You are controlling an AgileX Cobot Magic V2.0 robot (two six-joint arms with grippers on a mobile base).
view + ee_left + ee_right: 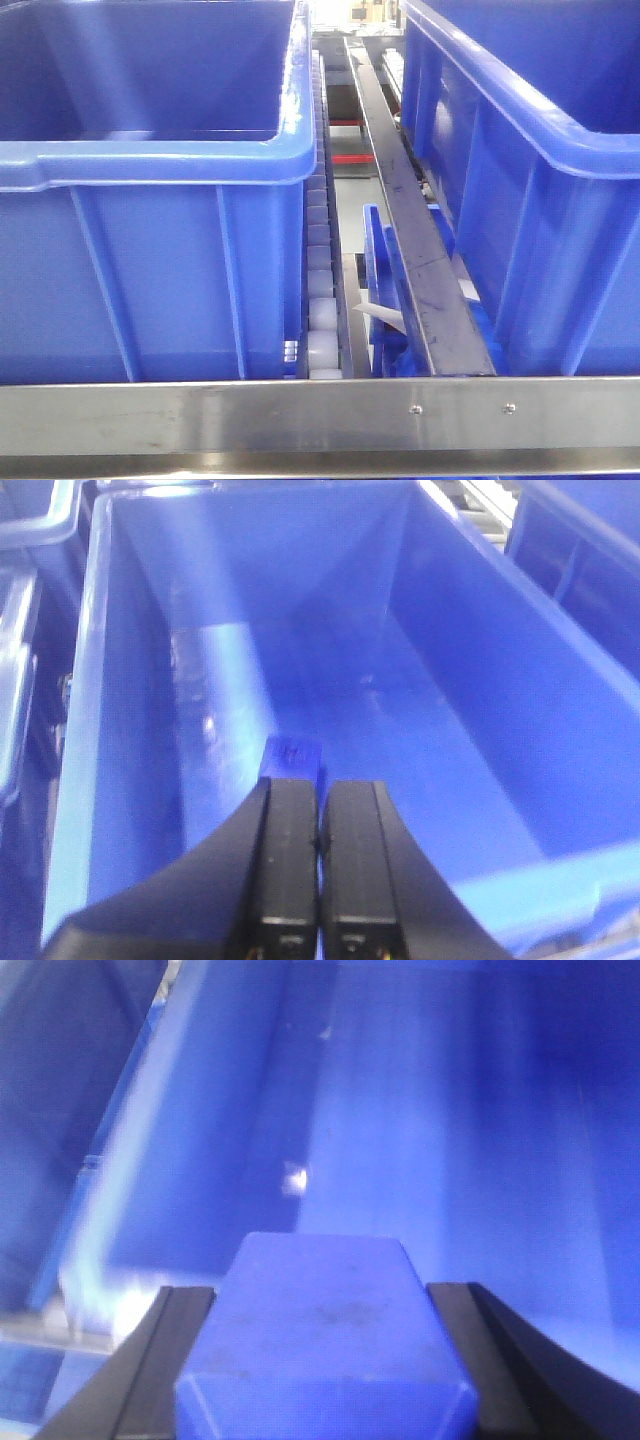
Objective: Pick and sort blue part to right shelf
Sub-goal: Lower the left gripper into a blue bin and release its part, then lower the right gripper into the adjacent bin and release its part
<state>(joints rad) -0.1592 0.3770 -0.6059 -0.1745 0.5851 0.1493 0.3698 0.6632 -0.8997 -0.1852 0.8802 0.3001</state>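
Your right hand (320, 1360) grips the blue part (325, 1330) over a right shelf (320, 410) bin (450, 1110), only release left; left hand (320, 880) closed on a small blue piece (292, 758).

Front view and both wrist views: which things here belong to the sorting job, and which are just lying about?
Part of the job:
- blue part, held in the right claw
- a second blue part, pinched by the left claw
- right shelf
- blue bins

Lying about:
- white scrap between the bins
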